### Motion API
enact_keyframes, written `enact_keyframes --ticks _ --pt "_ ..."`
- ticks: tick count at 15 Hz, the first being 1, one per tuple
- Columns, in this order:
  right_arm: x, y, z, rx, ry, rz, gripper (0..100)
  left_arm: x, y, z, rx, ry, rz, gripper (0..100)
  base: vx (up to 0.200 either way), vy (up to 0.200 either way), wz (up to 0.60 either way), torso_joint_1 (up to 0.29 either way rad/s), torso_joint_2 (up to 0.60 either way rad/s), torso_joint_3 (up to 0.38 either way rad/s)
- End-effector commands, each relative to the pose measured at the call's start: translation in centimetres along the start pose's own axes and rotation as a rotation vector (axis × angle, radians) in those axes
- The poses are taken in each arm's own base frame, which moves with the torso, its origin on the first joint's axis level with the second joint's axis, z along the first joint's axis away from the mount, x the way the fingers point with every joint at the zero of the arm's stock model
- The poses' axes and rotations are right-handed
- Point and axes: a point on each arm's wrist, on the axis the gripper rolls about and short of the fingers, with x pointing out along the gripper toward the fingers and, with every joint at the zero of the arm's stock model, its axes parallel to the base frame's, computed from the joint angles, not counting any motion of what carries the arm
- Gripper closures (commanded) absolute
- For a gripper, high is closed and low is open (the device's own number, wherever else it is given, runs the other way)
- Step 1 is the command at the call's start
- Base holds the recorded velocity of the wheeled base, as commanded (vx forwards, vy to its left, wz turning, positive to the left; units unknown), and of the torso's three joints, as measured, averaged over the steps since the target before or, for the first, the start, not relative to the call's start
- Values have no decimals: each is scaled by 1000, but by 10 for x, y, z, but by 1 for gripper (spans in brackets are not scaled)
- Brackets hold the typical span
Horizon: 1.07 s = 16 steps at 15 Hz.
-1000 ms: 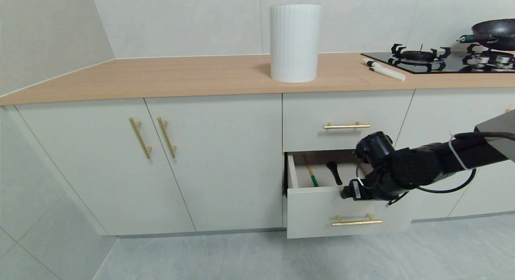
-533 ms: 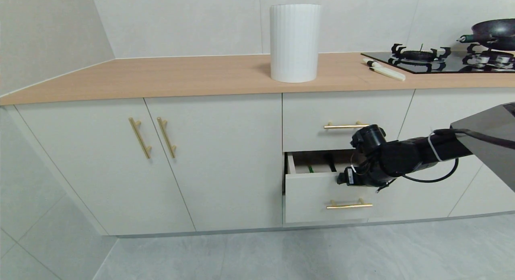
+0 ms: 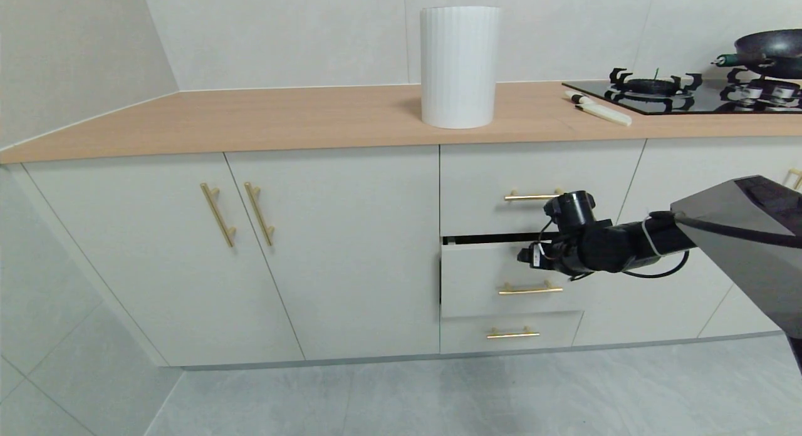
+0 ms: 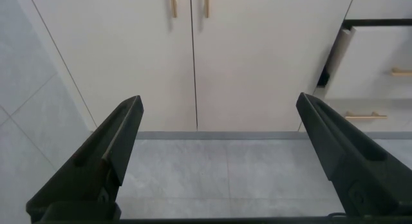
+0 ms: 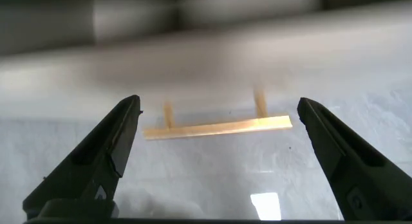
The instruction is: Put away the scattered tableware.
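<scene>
Your right end effector (image 3: 525, 258), spread and holding nothing, sits at the upper front of the drawer (image 3: 495, 274), which stands open by a thin dark gap. The drawer's brass handle (image 3: 530, 290) lies just below it. A white knife (image 3: 600, 112) rests on the worktop (image 3: 282, 119), well above and to its right. Your left end effector (image 4: 219, 100), also spread wide, hangs over the floor (image 4: 212, 172) before the cupboard doors (image 4: 193, 56).
</scene>
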Motion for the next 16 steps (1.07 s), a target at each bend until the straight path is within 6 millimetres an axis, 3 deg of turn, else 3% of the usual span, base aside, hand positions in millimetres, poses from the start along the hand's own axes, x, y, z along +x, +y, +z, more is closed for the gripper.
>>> enact_keyframes --ticks 1,13,16 --pt "14 -1 -8 5 -7 -1 0 0 0 0 0 0 1 0 0 0 0 0 0 0" --pt "46 5 1 103 -254 -61 0 0 0 0 0 0 1 0 0 0 0 0 0 0" --pt "44 5 4 119 -266 -62 0 0 0 0 0 0 1 0 0 0 0 0 0 0"
